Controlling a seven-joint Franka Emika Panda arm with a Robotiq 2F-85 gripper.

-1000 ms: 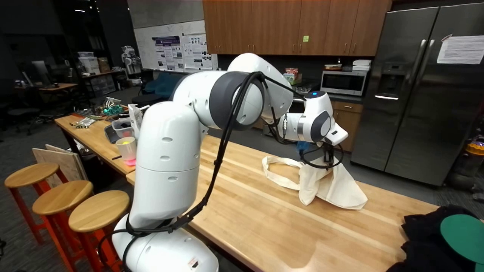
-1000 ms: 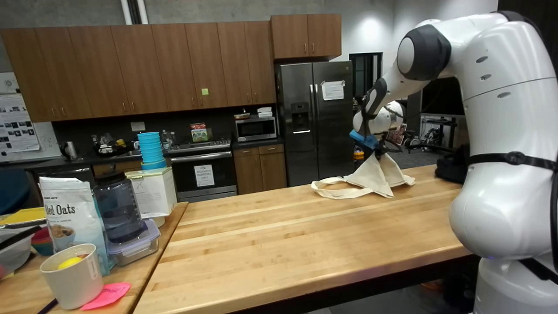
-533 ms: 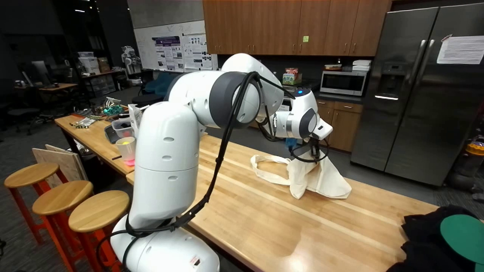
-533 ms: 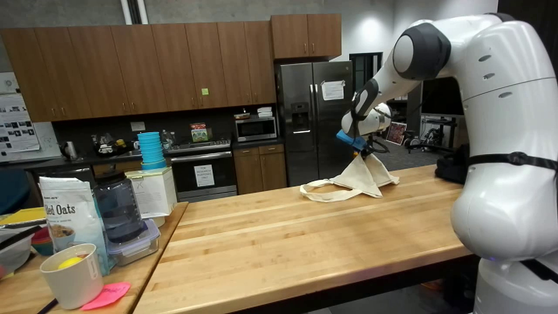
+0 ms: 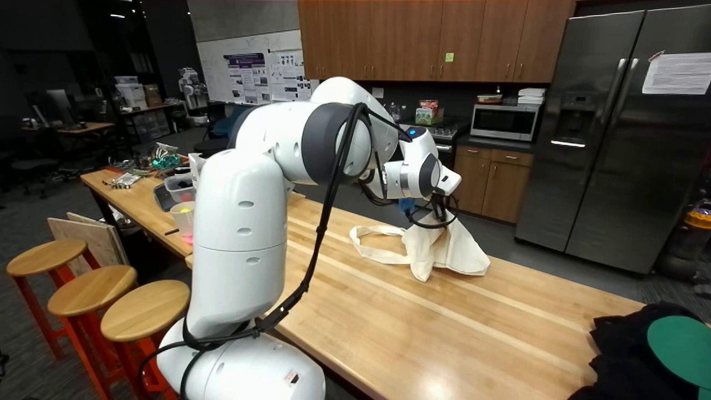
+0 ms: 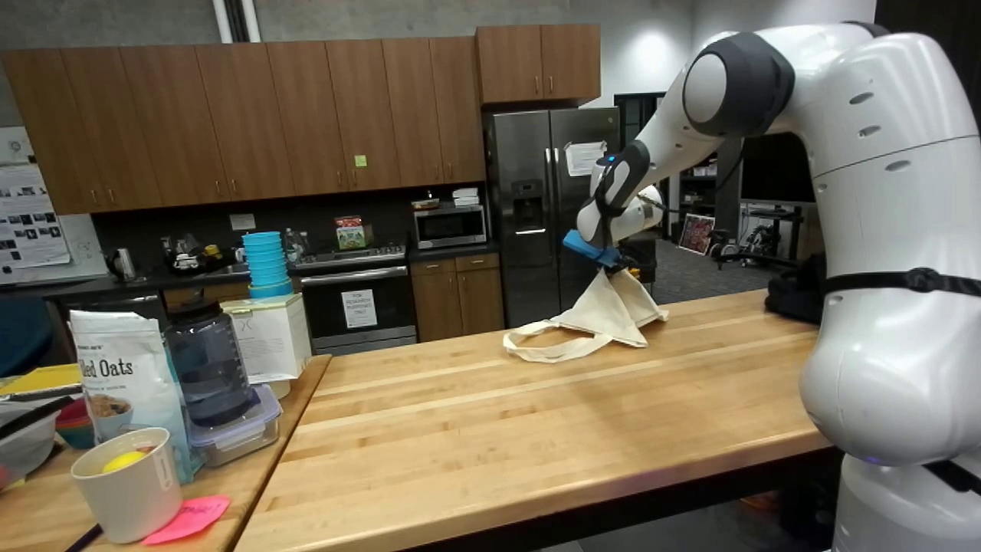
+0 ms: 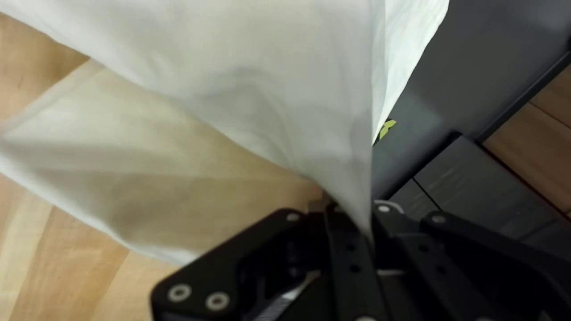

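Exterior view: gripper (image 5: 441,216) pinching cloth bag (image 5: 462,253), so grab's done imo; strap (image 5: 383,256) at left isn't off the table (image 5: 444,333).

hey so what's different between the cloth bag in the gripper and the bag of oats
The cloth bag is cream with no printing showing; the oats bag is printed on its front. The cloth bag droops in folds, pinched by the gripper; the oats bag stands upright, away from it. The cloth bag shows a strap loop; the oats bag shows none. Both are pale bags.
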